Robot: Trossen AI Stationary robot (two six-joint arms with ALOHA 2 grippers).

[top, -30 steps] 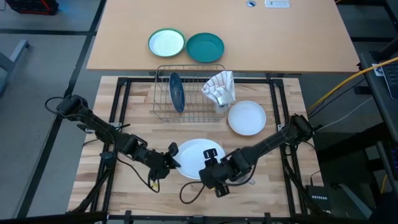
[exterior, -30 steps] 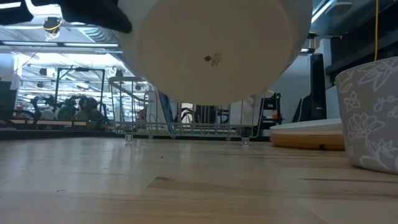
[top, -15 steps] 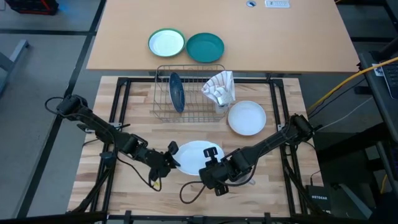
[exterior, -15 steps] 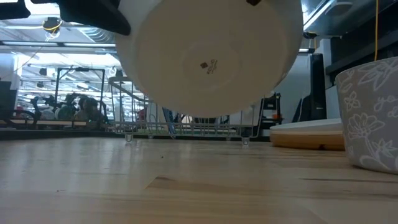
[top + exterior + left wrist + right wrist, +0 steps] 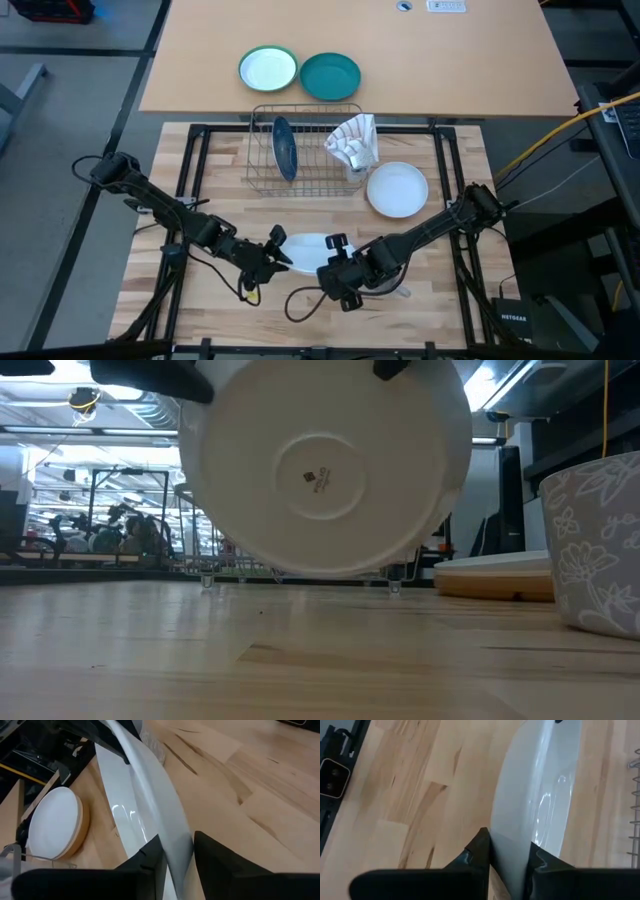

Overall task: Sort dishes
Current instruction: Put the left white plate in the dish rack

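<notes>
Since a second ago the white plate (image 5: 308,244) has tipped up from nearly flat to almost on edge, held above the front of the surface (image 5: 230,215). I judge it stiff, glazed, slippery and breakable, best pinched at the rim. My right claw (image 5: 509,854) is clamped on one edge; my left claw (image 5: 176,851) straddles the opposite rim, fingers slackening, both arms low and reaching inward.

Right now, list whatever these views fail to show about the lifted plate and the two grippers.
- Left gripper: its fingers flank the white plate's rim; actual contact unclear.
- Low view: the plate hides most of the dish rack.
- Mug: cut off by the low view's edge, hidden under the right arm from above.
- Right gripper clamps the rim.
</notes>
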